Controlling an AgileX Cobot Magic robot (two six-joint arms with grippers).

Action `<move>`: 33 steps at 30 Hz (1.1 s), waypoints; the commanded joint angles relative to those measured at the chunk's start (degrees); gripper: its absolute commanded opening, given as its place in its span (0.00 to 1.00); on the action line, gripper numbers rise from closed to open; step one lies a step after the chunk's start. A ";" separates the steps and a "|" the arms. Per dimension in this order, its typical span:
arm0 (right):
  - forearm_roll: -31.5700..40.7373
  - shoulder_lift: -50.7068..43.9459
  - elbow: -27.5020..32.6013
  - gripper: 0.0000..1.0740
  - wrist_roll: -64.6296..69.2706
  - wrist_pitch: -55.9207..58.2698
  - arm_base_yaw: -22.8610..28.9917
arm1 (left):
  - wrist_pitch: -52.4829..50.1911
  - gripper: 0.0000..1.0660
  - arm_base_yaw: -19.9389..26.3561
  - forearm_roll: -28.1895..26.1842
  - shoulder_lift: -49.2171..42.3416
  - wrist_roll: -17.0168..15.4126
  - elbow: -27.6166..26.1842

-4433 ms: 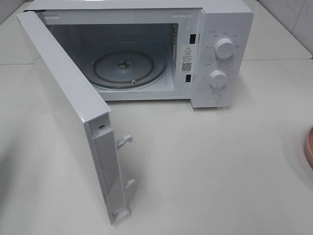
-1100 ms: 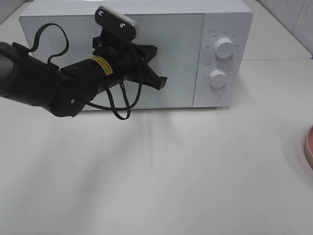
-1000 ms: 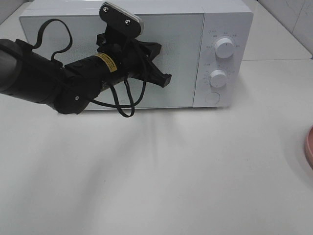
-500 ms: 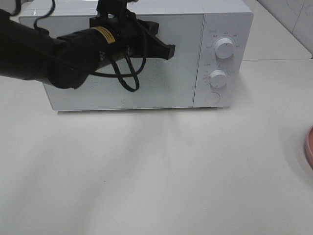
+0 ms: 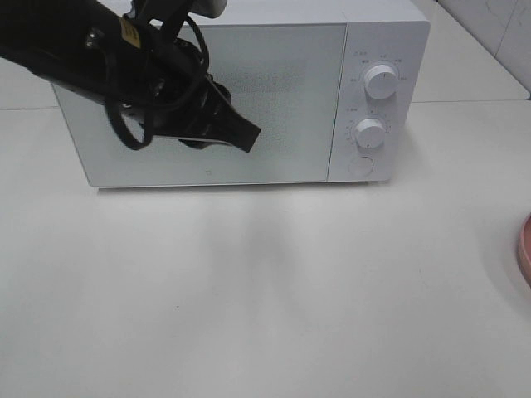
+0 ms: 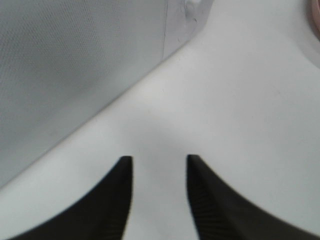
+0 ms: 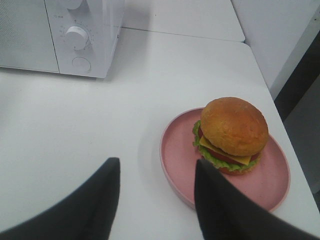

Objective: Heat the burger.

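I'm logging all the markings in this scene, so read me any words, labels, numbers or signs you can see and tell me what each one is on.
No text can be read here.
Tiny grey print rings the microwave's upper dial and lower dial: too small to read.
A yellow label on the left arm: blurred, illegible.
A small mark low on the microwave door: too small to tell.
The burger and pink dish carry no text.

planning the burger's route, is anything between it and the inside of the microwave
Yes: the microwave door is shut, closing off the cavity. The burger sits on the pink plate off to the microwave's right; the bare table between them shows nothing else in the way.
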 commanded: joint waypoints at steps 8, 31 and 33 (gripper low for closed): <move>-0.29 -1.60 0.00 0.46 -0.63 -0.34 -0.11 | 11.46 0.96 0.06 1.66 -3.15 -6.25 -0.46; -0.29 -1.60 0.00 0.46 -0.63 -0.34 -0.11 | 27.67 0.94 28.48 2.75 -24.52 -0.34 16.96; -0.29 -1.60 0.00 0.46 -0.63 -0.34 -0.11 | 28.76 0.94 32.09 3.21 -27.90 1.38 19.37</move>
